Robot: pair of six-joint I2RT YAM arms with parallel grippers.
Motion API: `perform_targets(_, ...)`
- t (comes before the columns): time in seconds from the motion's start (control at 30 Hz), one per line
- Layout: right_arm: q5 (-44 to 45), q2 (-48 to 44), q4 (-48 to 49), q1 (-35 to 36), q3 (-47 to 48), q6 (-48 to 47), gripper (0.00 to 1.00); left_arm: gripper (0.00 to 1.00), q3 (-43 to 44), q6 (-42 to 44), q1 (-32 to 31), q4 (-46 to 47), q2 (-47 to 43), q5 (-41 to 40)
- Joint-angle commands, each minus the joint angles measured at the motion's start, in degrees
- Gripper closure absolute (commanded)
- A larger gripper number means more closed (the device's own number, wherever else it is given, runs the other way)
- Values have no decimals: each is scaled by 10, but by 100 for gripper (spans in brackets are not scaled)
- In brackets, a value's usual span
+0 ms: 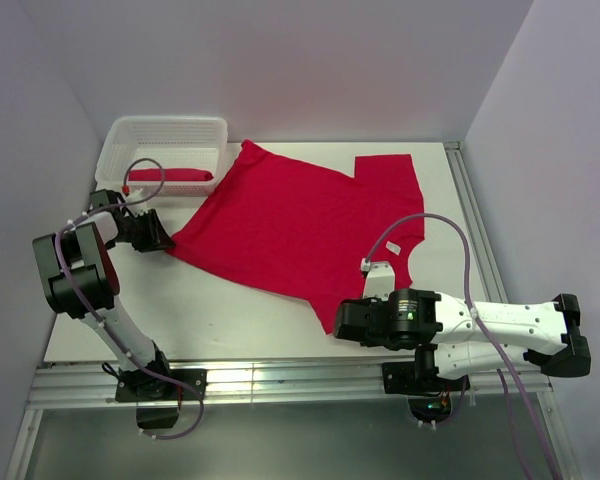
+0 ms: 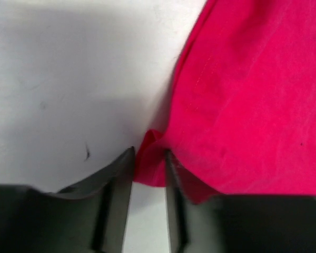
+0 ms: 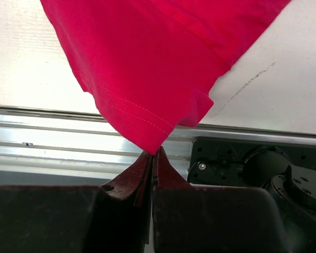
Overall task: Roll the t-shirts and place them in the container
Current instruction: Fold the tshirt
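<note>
Right claw clenched, left claw closing on the flat t-shirt (image 1: 300,225), middle of the table (image 1: 230,320).
Left gripper (image 2: 149,158) closes on its left corner, right gripper (image 3: 154,153) pinches its near-edge corner; cloth spreads from both toward the far edge.

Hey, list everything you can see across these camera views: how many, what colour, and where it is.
spread t-shirt: one, crimson red, flat across the table's middle
rolled t-shirt: one, crimson red, lying inside the basket
mesh basket: one, white, table's far left corner
table: one, white, under everything
rail: one, silver metal, along the table's near edge
left arm: one, black and white, near left
right arm: one, white and black, near right
left tool: one, black, closing on the spread t-shirt's left edge
right tool: one, black, pinching its near corner
</note>
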Motion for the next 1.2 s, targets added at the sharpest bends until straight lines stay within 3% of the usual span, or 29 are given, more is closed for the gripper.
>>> perform_targets(0.0,17,-10,-30,-2,4,11,100,67,-12,2,-21,13,23,-44)
perform_targets(0.2,17,-14,-32,-3,3,18,100,100,-28,22,-35,14,-9,-66)
perform_targets(0.57,-40,47,-62,41,19,21,100,100,-70,80,-35,-38,-89,-149)
perform_targets(0.77,-32,37,-69,87,30,47,100,100,-8,80,-34,-86,-83,-136)
perform_targets(0.93,-3,23,-70,74,42,28,100,100,63,72,-35,-128,-78,-118)
perform_targets(1.17,63,36,-69,-19,73,-45,100,100,102,53,-35,-147,-83,-82)
